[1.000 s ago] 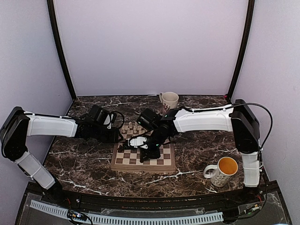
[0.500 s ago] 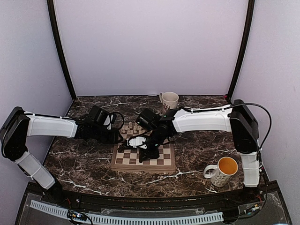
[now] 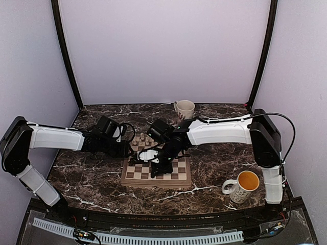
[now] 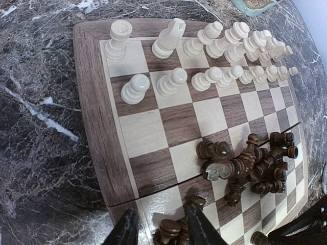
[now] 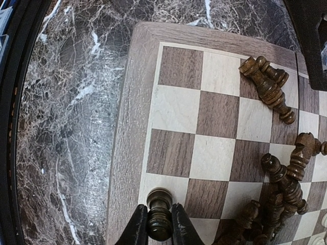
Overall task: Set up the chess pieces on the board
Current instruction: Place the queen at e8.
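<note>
The board [image 5: 127, 127] is wood with clear grain and a satin finish. The worktop [image 5: 66, 127] looks like polished dark marble, white-veined. The dark pawn [image 5: 159, 204] is varnished wood, glossy; the cream chess pieces [image 4: 171, 81] are smooth, with soft shine. The mug [image 3: 237, 193] is glazed ceramic.

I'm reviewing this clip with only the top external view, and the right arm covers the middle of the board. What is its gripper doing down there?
Observer: The right wrist view shows the right gripper with its fingers against both sides of a dark piece. The piece stands upright on a square beside the border of the board.
Reviewer: And the other dark ones?
Observer: In the left wrist view, a heap of dark pieces lies toppled near the board's middle.
Reviewer: The white side?
Observer: The white pieces stand upright in two rows along one edge.
</note>
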### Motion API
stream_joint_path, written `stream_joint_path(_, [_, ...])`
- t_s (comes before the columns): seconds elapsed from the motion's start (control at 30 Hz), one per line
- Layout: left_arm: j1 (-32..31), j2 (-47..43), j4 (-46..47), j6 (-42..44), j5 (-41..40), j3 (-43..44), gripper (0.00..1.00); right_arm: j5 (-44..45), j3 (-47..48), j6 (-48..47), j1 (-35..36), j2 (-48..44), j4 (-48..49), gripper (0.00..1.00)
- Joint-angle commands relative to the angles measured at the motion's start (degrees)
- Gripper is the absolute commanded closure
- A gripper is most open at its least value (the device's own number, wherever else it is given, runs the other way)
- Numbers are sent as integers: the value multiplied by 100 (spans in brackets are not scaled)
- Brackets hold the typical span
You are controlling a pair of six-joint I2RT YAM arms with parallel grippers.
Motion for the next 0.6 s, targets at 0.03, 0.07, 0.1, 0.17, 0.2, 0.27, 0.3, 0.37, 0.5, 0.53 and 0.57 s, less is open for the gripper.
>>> stream_joint_path(0.03, [-23, -202, 80, -6, 9, -82, 65, -39, 121, 85, 82, 135, 99, 84])
stream_joint_path(0.07, [-22, -207, 79, -7, 9, -86, 65, -28, 128, 90, 79, 131, 91, 83])
stream_joint_path(0.1, [-26, -216, 82, -7, 13, -85, 65, -8, 164, 83, 81, 130, 55, 82])
stream_joint_path(0.17, [-26, -244, 65, -1, 41, -81, 63, 0, 261, 123, 42, 74, -34, 77])
stream_joint_path(0.2, [-30, -259, 37, 9, 56, -66, 62, -96, 329, 117, -15, 35, -148, 74])
stream_joint_path(0.27, [-25, -315, -19, 63, 62, -43, 60, -357, 511, 88, -157, -57, -339, 66])
stream_joint_path(0.3, [-24, -357, -62, 99, 76, -22, 59, -577, 609, 52, -245, -137, -557, 62])
stream_joint_path(0.37, [-27, -451, -139, 210, 120, 18, 58, -888, 742, -15, -454, -308, -831, 59])
stream_joint_path(0.5, [-22, -583, -238, 500, 264, 140, 55, -1417, 685, -62, -1012, -732, -1120, 58])
stream_joint_path(0.53, [-22, -601, -246, 593, 346, 174, 51, -1495, 652, -41, -1166, -825, -1141, 58])
stream_joint_path(0.57, [-23, -604, -242, 692, 422, 236, 47, -1560, 592, 2, -1320, -916, -1114, 58])
